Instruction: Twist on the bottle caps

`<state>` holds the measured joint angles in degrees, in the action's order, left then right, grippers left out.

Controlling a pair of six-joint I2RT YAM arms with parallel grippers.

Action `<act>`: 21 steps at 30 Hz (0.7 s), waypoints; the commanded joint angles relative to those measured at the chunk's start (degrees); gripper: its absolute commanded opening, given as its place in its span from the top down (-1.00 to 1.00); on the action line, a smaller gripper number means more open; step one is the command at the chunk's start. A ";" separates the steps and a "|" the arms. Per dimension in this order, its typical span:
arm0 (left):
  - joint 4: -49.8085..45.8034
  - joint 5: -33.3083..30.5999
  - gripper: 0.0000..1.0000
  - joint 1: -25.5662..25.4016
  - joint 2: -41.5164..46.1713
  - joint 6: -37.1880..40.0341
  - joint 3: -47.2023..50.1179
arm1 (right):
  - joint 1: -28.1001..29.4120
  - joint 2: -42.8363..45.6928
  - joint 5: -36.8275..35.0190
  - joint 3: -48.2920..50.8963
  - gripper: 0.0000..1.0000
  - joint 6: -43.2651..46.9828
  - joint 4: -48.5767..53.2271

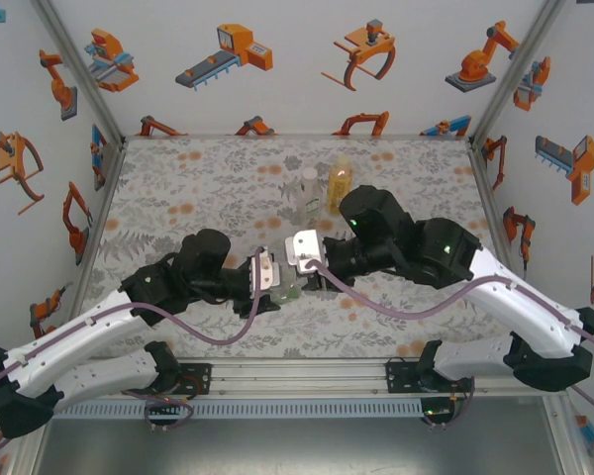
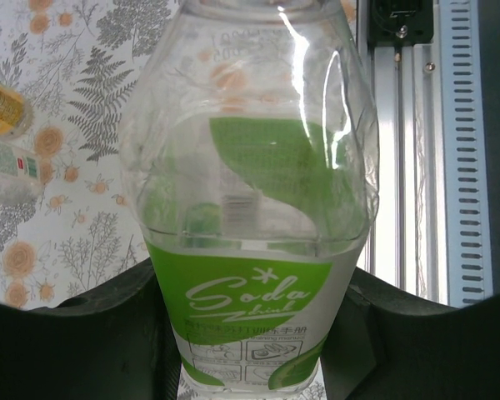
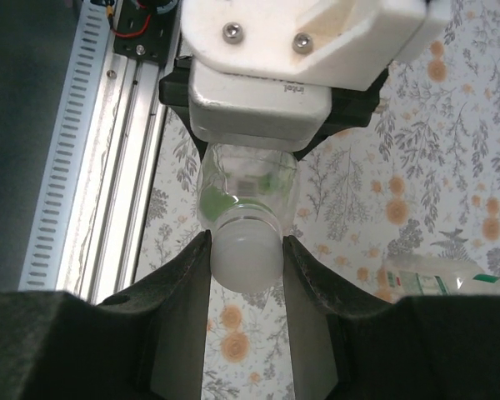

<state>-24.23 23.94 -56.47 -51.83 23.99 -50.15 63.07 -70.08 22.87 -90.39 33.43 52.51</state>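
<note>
left gripper (image 2: 250, 350) clamps the soda bottle (image 2: 250, 208), right gripper (image 3: 246, 271) pinches its cap (image 3: 244, 250), so i'd keep that cap square to the neck and twist slow to avoid cross-threading

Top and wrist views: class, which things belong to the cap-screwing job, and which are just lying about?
Job: Soda bottle, pale cap, clear bottle, amber bottle, left pincer, right pincer.
Lying about: flowered table cover, metal rail, wall stickers.
</note>
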 commanded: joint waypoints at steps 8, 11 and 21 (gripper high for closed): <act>5.37 3.11 1.00 1.25 -1.54 -3.09 -2.32 | 4.85 -1.57 -5.82 -4.99 1.00 7.58 6.62; 5.40 3.89 1.00 1.43 -1.63 -3.29 -2.32 | 5.80 -1.39 -7.35 -5.53 1.00 8.61 7.29; 5.08 6.50 1.00 2.74 -1.95 -3.48 -2.67 | 7.62 -1.89 -9.37 -6.76 1.00 11.40 10.15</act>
<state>-21.87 29.52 -54.83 -53.74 22.63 -50.54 69.65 -71.35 12.29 -95.77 43.81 58.98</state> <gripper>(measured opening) 0.520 0.370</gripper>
